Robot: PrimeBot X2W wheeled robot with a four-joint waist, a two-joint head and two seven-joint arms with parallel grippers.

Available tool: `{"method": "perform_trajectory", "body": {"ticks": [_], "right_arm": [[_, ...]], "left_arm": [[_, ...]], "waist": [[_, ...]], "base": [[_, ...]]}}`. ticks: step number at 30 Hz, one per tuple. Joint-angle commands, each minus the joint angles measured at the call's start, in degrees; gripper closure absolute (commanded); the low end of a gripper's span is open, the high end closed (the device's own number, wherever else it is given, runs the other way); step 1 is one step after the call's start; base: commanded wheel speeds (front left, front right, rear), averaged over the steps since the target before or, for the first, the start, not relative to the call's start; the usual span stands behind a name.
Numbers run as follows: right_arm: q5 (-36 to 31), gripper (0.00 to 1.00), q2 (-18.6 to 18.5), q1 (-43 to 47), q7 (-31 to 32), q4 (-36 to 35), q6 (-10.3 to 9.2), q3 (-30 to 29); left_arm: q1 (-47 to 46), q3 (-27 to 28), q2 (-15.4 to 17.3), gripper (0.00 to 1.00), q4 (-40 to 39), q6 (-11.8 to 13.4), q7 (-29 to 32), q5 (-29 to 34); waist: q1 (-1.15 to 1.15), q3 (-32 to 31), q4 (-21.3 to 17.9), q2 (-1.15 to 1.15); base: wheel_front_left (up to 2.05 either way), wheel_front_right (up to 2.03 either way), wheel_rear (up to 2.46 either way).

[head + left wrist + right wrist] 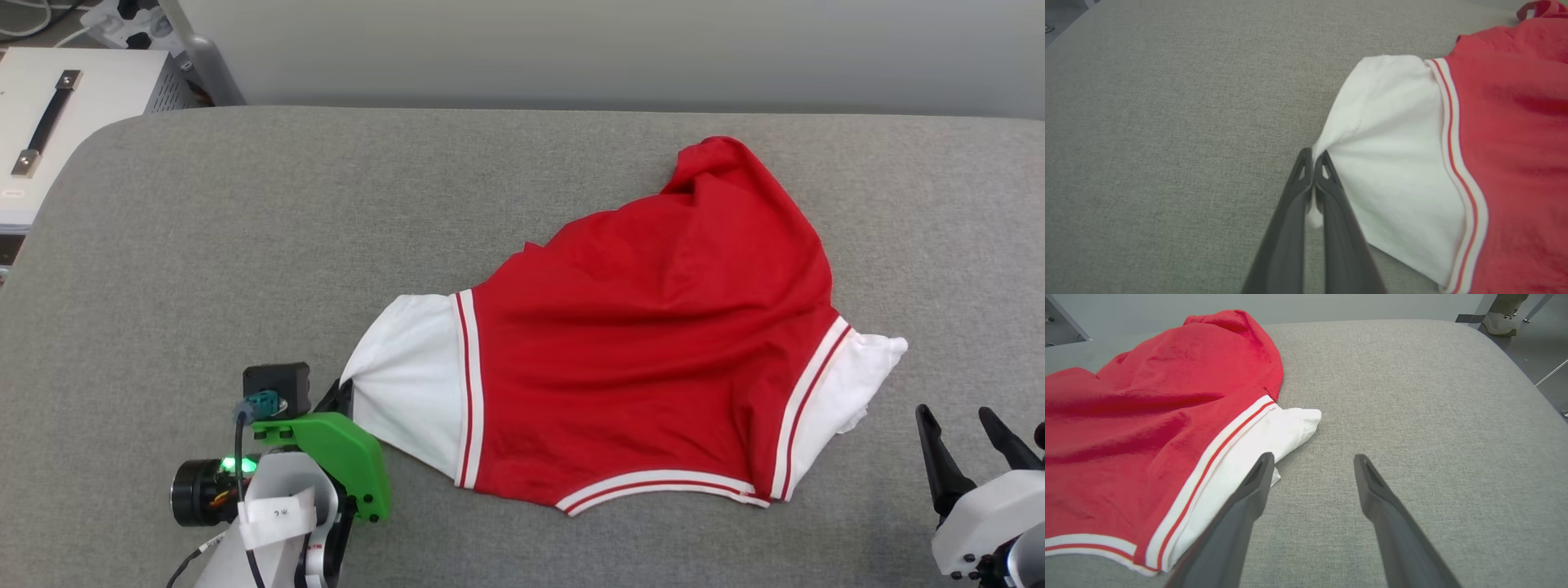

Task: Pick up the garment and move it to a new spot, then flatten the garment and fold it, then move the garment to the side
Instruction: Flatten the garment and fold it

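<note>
The garment [653,327], a red jersey with white sleeves and red-white stripe trim, lies rumpled on the grey padded table, plain side up. My left gripper [1313,157] is shut on the tip of its white left sleeve [1392,155], and a bit of white cloth shows between the fingers. In the head view the left gripper [341,394] sits at the sleeve's lower left corner. My right gripper [1310,459] stands open with nothing between its fingers, just right of the other white sleeve [1274,433]. The right gripper [963,420] is at the lower right, apart from the cloth.
The grey table [326,229] has free room left of and behind the garment. A white case with a handle [57,114] stands off its far left corner. A person's shoe [1498,324] stands on the floor beyond the table's far right corner.
</note>
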Motion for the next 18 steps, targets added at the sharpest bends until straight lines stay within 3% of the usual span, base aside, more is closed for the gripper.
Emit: {"method": "perform_trajectory", "body": {"ticks": [1, 11, 14, 15, 16, 18], "right_arm": [[-0.3, 0.0, -0.8, -0.5, 0.6, 0.4, -0.04, 0.0], [0.4, 0.0, -4.6, -2.9, 8.1, 1.0, -0.04, -0.9], [0.6, 0.0, -5.4, -2.9, 10.7, 1.2, -0.04, -0.6], [0.9, 0.0, -5.7, -2.9, 11.5, 1.3, -0.04, -0.2], [1.3, 0.0, -6.1, -2.9, 12.4, 1.3, -0.04, 0.3], [2.0, 0.0, -6.9, -3.0, 14.8, 1.2, -0.04, 0.9]], "left_arm": [[0.7, 0.0, 0.0, 1.0, 0.0, 0.2, -0.4, -0.3], [1.0, 0.4, -0.5, 1.0, 3.5, 1.1, -2.1, -0.9], [1.1, -0.6, -0.9, 1.0, 4.7, 0.4, -2.0, -0.9], [0.9, -1.0, -0.9, 0.15, 4.8, 0.3, -2.5, -0.6], [0.6, -1.3, -1.2, 0.0, 4.8, 0.0, -3.5, -0.4], [-0.1, -2.3, -1.8, 0.0, 4.6, -1.5, -5.7, -0.3]], "waist": [[0.0, 0.6, 0.7, 0.0], [0.0, 0.9, 4.4, 0.0], [0.0, 0.9, 5.9, 0.0], [0.0, 0.8, 6.2, 0.0], [0.0, 0.8, 6.7, 0.0], [0.0, 0.7, 7.6, 0.0]], "base": [[0.0, 0.0, 0.0], [0.0, 0.0, 0.0], [0.0, 0.0, 0.0], [0.0, 0.0, 0.0], [0.0, 0.0, 0.0], [0.0, 0.0, 0.0]]}}
